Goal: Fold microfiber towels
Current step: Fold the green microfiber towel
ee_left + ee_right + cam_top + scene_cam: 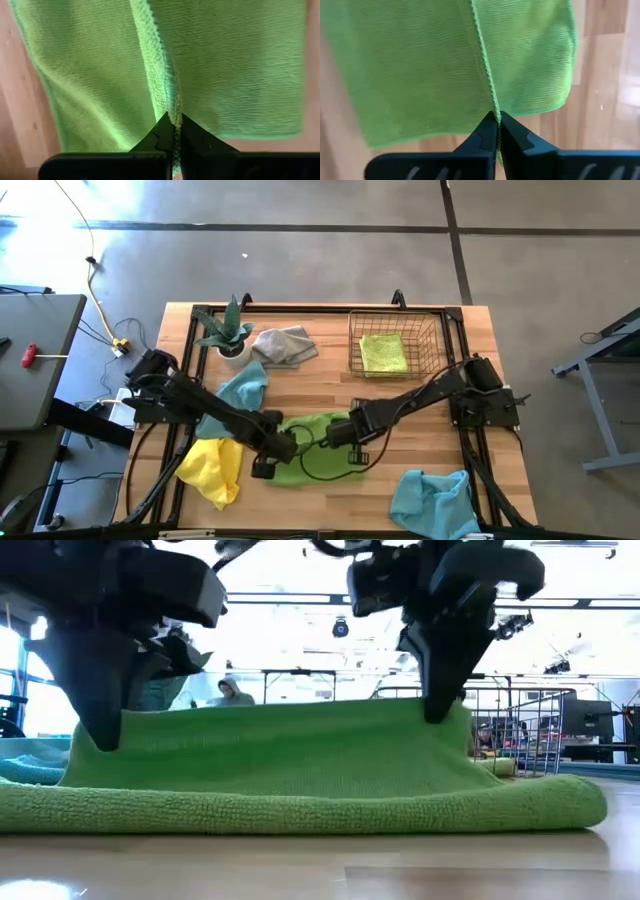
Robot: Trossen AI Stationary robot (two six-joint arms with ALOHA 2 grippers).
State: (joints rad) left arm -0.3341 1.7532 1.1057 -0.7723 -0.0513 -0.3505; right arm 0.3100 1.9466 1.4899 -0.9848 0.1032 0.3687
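On the wooden tabletop (330, 385), your left gripper (175, 131) and right gripper (496, 120) are both pinching the lime green towel (300, 755), fingers clenched on its raised edge.

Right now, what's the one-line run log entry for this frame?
stage: mid-fold | left gripper: shut on green towel edge | right gripper: shut on same edge | edge lifted, remainder on table

Grey concrete floor (300, 260), bright windows (20, 670)

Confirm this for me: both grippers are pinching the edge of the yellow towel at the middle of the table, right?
Not quite. The towel pinched by the left gripper and right gripper is the lime green towel, as the high view shows; the rest holds.
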